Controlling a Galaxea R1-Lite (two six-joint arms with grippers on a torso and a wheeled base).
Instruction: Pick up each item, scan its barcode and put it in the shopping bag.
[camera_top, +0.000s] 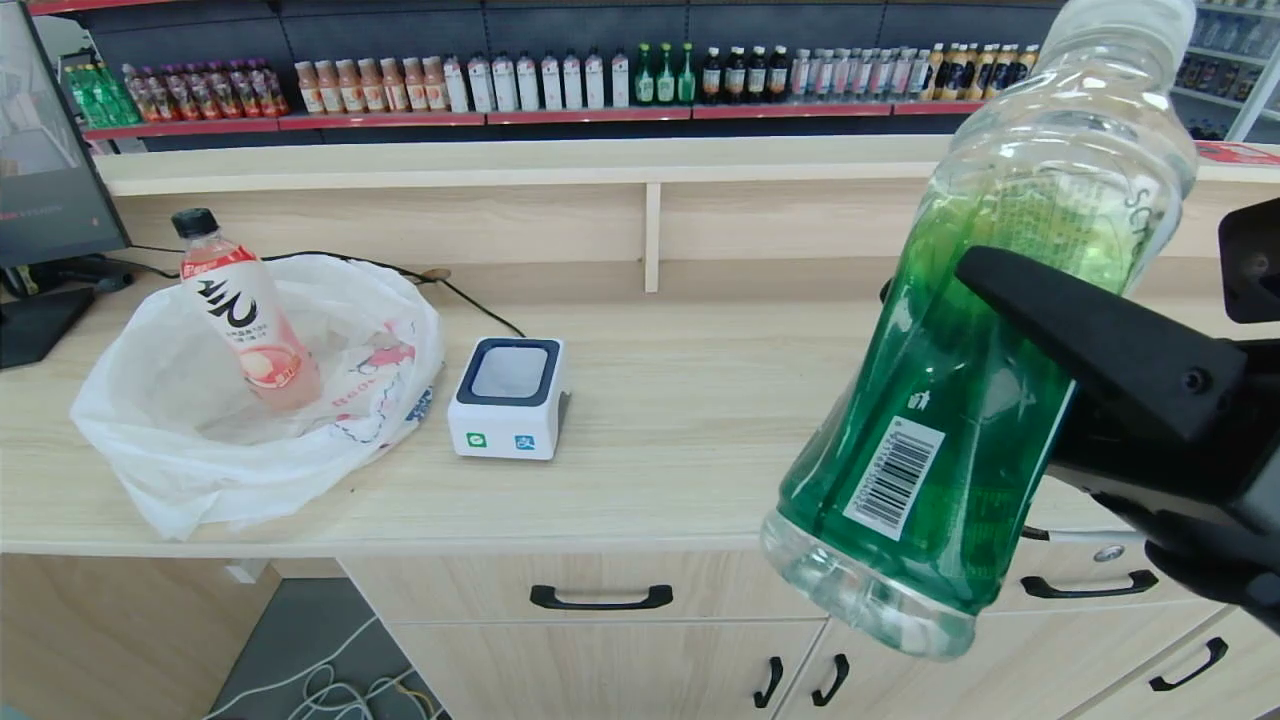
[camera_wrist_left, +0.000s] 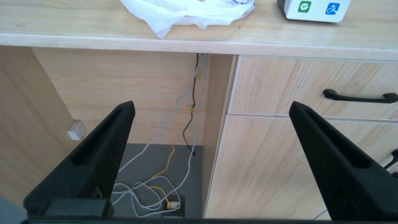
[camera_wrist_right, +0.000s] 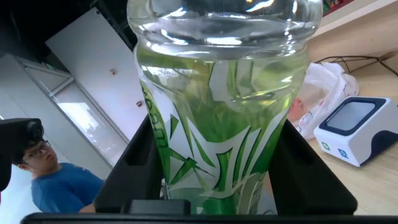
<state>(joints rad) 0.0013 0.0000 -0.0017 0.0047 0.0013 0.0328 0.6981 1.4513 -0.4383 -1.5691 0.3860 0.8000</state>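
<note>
The shopping bag (camera_top: 200, 440) is placed at the left of the worktop (camera_top: 680, 420), with a bottle (camera_top: 250, 320) stood tilted inside it. The scanner (camera_top: 508, 398) is set just right of the bag. A second bottle (camera_top: 980, 360) is held in the right hand (camera_wrist_right: 217, 162), raised well to the right of the scanner. The left hand (camera_wrist_left: 211, 109) is positioned just above the level of the worktop's front edge.

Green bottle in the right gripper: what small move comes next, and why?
Probably carry the green bottle left and down, turning its barcode toward the scanner, whose top faces up. The right gripper holds the bottle aloft, to the right of the scanner, with the barcode facing the head camera rather than the scanner.
</note>
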